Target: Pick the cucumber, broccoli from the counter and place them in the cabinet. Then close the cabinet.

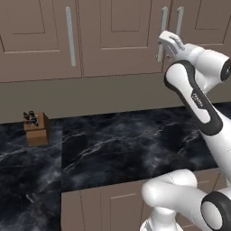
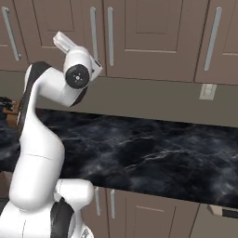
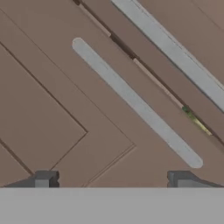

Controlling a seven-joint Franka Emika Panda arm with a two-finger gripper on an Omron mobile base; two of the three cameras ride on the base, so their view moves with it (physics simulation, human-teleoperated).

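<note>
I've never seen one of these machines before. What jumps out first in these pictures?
The big white arm rises over a glossy black marble counter and reaches up to the brown wall cabinet. Its gripper is right at the two long silver handles where the doors meet, jaws spread wide and holding nothing. In the hand view a sliver of green peeks through the narrow gap between the doors. A small wooden knife block stands far left on the counter.

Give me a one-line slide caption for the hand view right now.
Open gripper faces the closed brown cabinet, silver bar handle running diagonally just ahead between its fingertips.
</note>
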